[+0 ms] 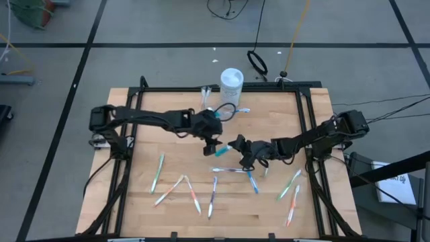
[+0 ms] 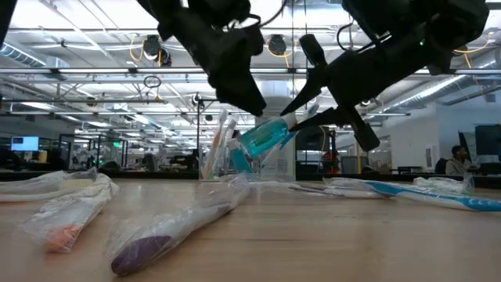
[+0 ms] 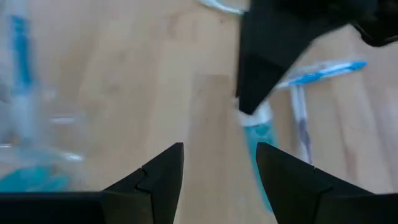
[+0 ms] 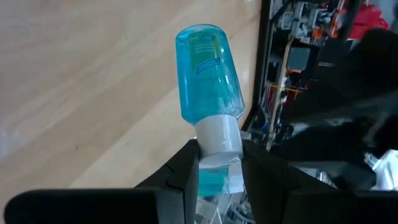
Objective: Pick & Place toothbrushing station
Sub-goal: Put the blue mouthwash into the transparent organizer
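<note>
A small translucent teal-blue bottle with a white cap is pinched at its cap by the right claw [image 4: 219, 163], held above the pale wooden surface [image 1: 134, 202] at the centre of the high view. The left claw [image 3: 217, 171] is spread just beside it. Thin plastic-wrapped toothbrushes [image 1: 195, 195] are scattered lower down; a clear plastic cup [image 2: 223, 160] holding several stands upper centre.

Left claw [image 1: 210, 143] open mid-table, right claw [image 1: 235, 145] clamped on bottle cap, tips near
</note>
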